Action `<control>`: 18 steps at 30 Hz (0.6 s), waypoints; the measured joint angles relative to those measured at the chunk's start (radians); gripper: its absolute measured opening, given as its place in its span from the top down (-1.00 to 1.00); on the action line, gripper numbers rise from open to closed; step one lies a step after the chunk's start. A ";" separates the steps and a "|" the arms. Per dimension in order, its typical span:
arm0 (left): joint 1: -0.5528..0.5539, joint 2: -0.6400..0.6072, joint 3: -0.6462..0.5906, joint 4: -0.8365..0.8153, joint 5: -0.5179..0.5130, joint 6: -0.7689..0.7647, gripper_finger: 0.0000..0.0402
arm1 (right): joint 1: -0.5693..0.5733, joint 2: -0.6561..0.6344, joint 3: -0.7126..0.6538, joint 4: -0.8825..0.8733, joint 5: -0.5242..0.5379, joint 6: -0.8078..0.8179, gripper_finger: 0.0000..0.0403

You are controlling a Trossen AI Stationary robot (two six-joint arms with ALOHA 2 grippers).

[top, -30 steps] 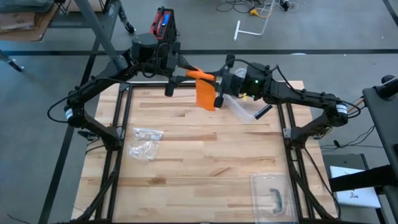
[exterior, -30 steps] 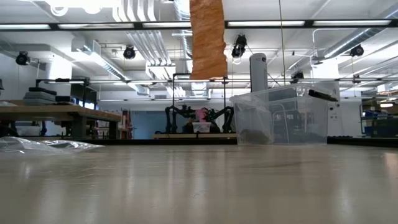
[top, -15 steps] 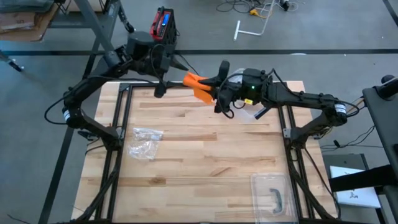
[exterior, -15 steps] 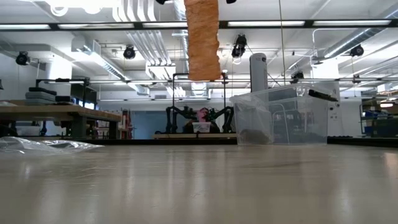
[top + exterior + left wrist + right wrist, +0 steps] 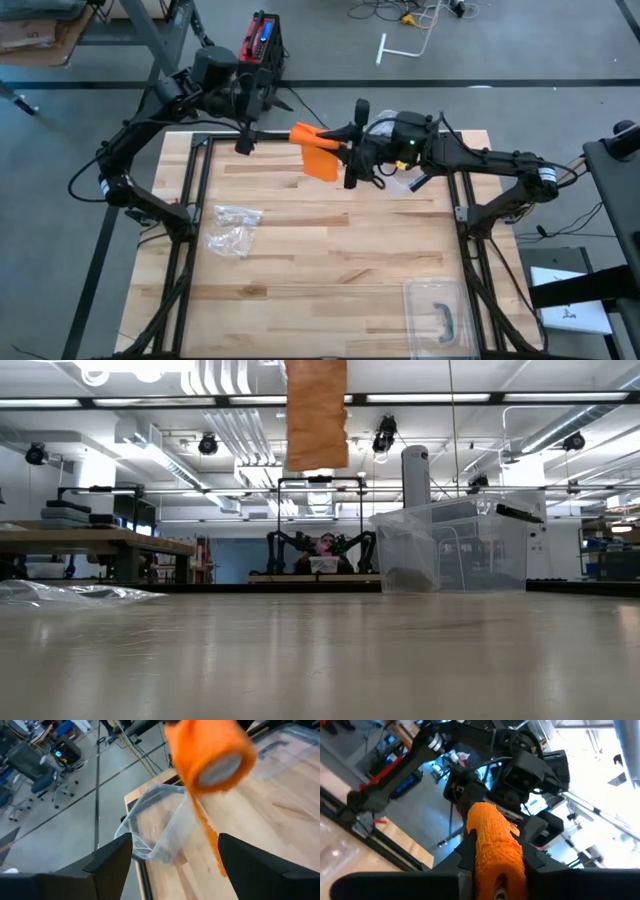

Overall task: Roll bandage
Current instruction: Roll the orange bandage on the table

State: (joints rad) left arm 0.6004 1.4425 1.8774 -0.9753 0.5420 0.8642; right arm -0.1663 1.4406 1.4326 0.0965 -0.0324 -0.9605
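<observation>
a wooden tabletop (image 5: 330,270) seen from above, with two dark arms meeting over its far edge. at the left, a crumpled clear plastic bag (image 5: 232,229) lies on the wood. the left end effector (image 5: 243,135) hangs above the far edge with its fingers spread apart, holding nothing, just beside the roll. at centre, an orange bandage roll (image 5: 308,135) is held in the air above the far edge, a loose strip hanging down from it. the right end effector (image 5: 350,150) is clamped on the roll. a clear plastic bin (image 5: 450,550) stands right of that, and a clear lid (image 5: 438,312) lies at the near right corner.
</observation>
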 joint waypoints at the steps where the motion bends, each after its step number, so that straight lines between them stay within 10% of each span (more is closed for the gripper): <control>1: 0.006 0.000 -0.004 0.004 0.018 -0.008 -0.41 | 0.002 -0.001 0.000 0.010 -0.004 0.025 0.70; 7: 0.036 0.000 -0.069 0.111 0.272 -0.094 -0.34 | 0.001 -0.003 0.000 0.041 -0.002 0.113 0.67; 18: 0.031 0.000 -0.236 0.516 0.366 -0.384 -0.34 | 0.001 -0.005 0.000 0.094 0.010 0.213 0.67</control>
State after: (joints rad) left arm 0.6315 1.4429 1.6415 -0.4593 0.9077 0.4806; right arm -0.1658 1.4361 1.4326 0.1901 -0.0227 -0.7480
